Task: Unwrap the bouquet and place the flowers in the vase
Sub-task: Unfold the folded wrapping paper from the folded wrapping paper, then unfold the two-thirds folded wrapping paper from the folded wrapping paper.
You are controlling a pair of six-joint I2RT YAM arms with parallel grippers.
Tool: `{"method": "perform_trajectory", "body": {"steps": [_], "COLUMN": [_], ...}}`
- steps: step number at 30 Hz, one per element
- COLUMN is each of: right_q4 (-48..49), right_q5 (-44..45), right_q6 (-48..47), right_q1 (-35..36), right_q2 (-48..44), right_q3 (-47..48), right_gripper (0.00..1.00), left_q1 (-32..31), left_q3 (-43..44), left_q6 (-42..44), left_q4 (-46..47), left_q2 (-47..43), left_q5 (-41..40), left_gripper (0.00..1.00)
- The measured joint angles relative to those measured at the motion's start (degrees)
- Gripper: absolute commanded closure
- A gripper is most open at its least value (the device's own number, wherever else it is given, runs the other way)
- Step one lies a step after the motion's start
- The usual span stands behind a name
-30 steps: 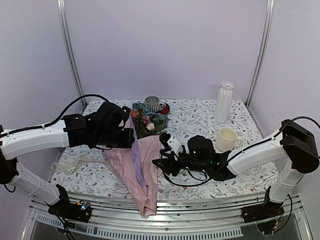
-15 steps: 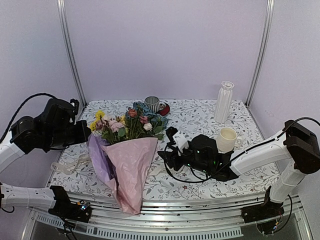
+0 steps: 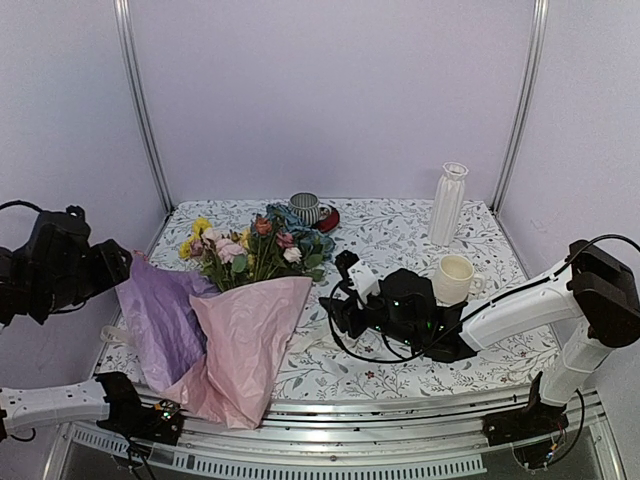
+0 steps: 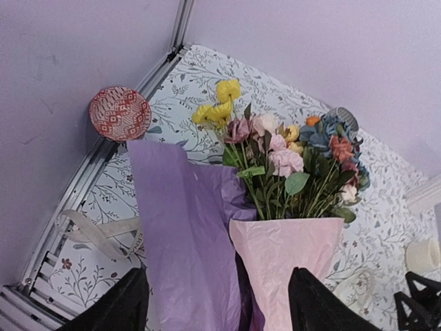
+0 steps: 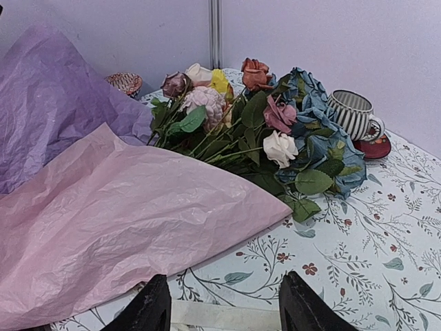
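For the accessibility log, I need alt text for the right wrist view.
A bunch of flowers lies on a floral-print table, its stems under a crinkled pink tissue sheet, with purple tissue behind it at left. A striped cup on a red saucer stands at right; the two dark fingers stand apart at the bottom edge.

Pink-purple tissue paper point(image 3: 240, 340); white vase point(image 3: 448, 205); floral-print table point(image 3: 395, 232); grey-striped cup point(image 3: 305, 207).

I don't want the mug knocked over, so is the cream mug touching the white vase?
Apart. The top view shows patterned tablecloth between the vase and the mug in front of it.
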Motion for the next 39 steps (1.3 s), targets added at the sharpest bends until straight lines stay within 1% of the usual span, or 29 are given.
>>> {"method": "perform_trajectory", "body": {"steps": [1,3,6,10,12,15,18,20,24,28,32,36,39], "right_q4": [0.0,0.0,-0.2,-0.2,-0.3,-0.3,-0.4,-0.7,-1.0,-2.0,-2.7,-3.6,-4.9], "right_q5": [0.2,0.5,0.9,1.0,1.1,1.2,1.2,1.2,1.4,1.8,2.1,1.4,-2.3], "right_q6": [0.0,0.0,0.0,-0.1,-0.2,-0.3,-0.4,-0.4,-0.4,-0.4,0.1,1.0,3.2], "right_q1": [0.0,0.0,0.0,0.0,0.0,0.0,0.0,0.0,0.0,0.0,0.0,-0.2,-1.6], "right_q2": [0.0,0.0,0.0,0.0,0.0,0.3,0.6,0.8,0.8,1.0,1.6,2.4,2.5], "right_q3": [0.0,0.0,0.0,0.0,0.2,0.5,0.6,0.6,0.7,1.1,2.1,2.9,3.4], "right_gripper": [0.45,0.45,0.45,0.45,0.45,0.45,0.45,0.45,0.45,0.45,0.45,0.44,0.44], "left_q1": [0.0,0.0,0.0,0.0,0.1,0.1,0.1,0.1,0.1,0.1,1.7,6.0,9.9], "left_q3": [0.7,2.1,4.0,5.3,5.0,3.5,1.6,0.2,-5.4,-14.8,-23.5,-30.0,-33.3], "left_q6": [0.0,-0.1,1.1,5.9,9.4,13.5,16.2,17.4,18.2,16.6,14.0,12.0,11.5], "left_q4": [-0.3,-0.6,-0.2,4.1,8.6,16.4,23.7,28.3,35.4,39.2,40.7,41.0,41.5], "left_q2": [-1.1,-3.6,-7.0,-10.3,-10.6,-9.1,-4.9,-0.5,6.5,9.2,7.4,2.3,-0.7], "left_q5": [-0.8,-2.2,-3.3,-2.3,1.0,8.5,17.3,23.4,31.7,35.1,36.1,36.7,37.6], "left_gripper": [0.15,0.09,0.06,0.07,0.08,0.09,0.10,0.11,0.12,0.15,0.16,0.18,0.18]}}
